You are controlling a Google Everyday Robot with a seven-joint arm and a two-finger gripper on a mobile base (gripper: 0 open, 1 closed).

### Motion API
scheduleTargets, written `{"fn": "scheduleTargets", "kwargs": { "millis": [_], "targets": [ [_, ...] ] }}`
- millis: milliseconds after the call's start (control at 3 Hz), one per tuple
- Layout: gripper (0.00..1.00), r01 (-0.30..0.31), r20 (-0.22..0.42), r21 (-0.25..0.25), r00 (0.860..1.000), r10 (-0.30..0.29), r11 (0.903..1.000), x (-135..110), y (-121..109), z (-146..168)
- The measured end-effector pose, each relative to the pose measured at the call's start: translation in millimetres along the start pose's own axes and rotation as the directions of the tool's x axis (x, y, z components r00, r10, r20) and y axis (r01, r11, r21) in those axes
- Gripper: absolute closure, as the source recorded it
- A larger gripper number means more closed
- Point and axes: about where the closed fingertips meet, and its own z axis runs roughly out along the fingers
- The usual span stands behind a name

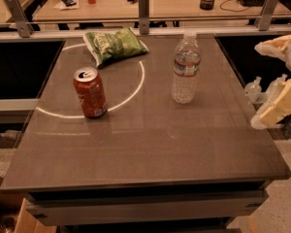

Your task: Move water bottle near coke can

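Observation:
The water bottle is clear ribbed plastic with a white cap and a pale label band. It stands upright right of the table's centre. The coke can is red-orange with a silver top and stands upright at the left, well apart from the bottle. My gripper hangs off the table's right edge, to the right of the bottle and clear of it. Its two cream fingers are spread apart with nothing between them.
A green chip bag lies at the back of the grey table, behind the can. A bright ring of light crosses the tabletop's left half. A rail with metal posts runs behind the table, with a desk of clutter beyond.

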Motion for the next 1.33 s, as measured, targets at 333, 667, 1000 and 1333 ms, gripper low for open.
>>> {"fn": "scheduleTargets", "kwargs": {
  "millis": [333, 667, 1000, 1333],
  "targets": [
    [0.0, -0.014, 0.221, 0.009, 0.975, 0.012, 0.9999, 11.3, -9.4, 29.0],
    [0.0, -0.081, 0.45, -0.007, 0.89, 0.075, 0.9967, 3.4, -11.0, 57.2],
    [0.0, -0.152, 0.587, -0.012, 0.799, 0.13, 0.9883, -2.9, -12.1, 75.1],
    [0.0, -0.254, 0.619, 0.005, 0.76, 0.196, 0.9671, 3.9, -21.2, 76.8]
  ]
}}
